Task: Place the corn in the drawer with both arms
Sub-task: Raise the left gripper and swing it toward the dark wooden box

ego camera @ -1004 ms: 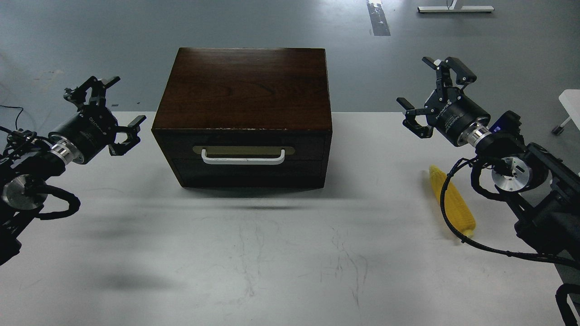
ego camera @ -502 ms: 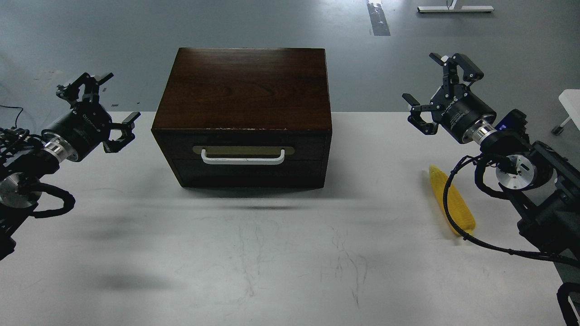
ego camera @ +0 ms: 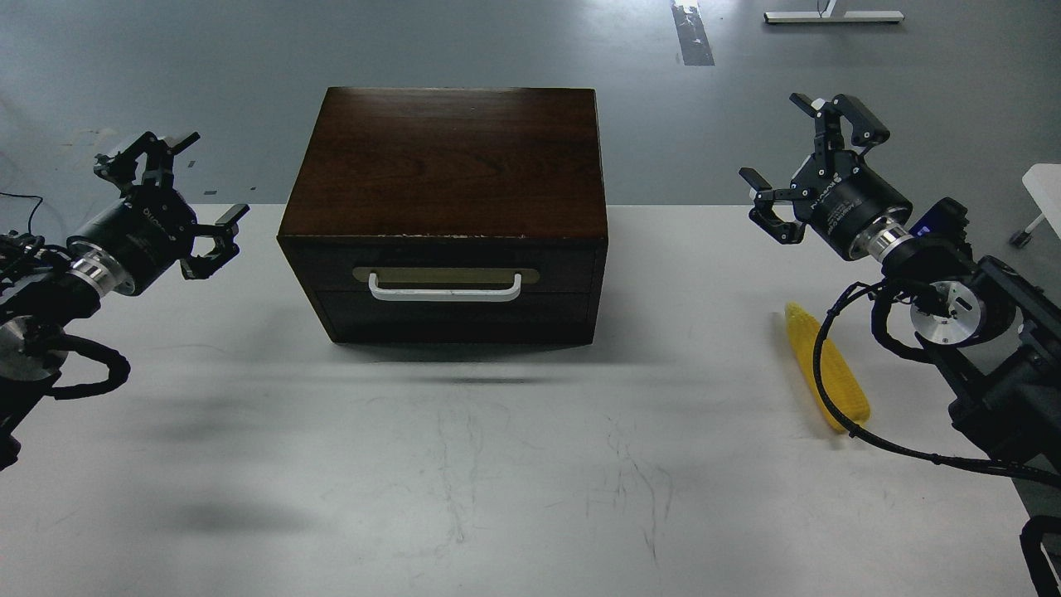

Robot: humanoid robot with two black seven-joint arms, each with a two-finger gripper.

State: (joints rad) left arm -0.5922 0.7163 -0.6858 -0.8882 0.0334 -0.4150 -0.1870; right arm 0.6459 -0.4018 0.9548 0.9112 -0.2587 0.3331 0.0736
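The yellow corn (ego camera: 829, 373) lies on the white table (ego camera: 514, 464) at the right, partly crossed by a black cable of my right arm. The drawer (ego camera: 443, 286) is shut in the front of the dark wood cabinet (ego camera: 448, 166), its white bar handle (ego camera: 445, 289) facing me. My left gripper (ego camera: 186, 186) is open and empty, raised left of the cabinet. My right gripper (ego camera: 808, 166) is open and empty, raised right of the cabinet, above and behind the corn.
The cabinet stands at the middle back of the table. A black cable (ego camera: 879, 444) loops over the table beside the corn. Grey floor lies behind the table's far edge, with a white object (ego camera: 1043, 184) at the far right.
Both grippers have drawn back outward and upward: the left one moved left, the right one moved right and up. The corn and the drawer have not moved.
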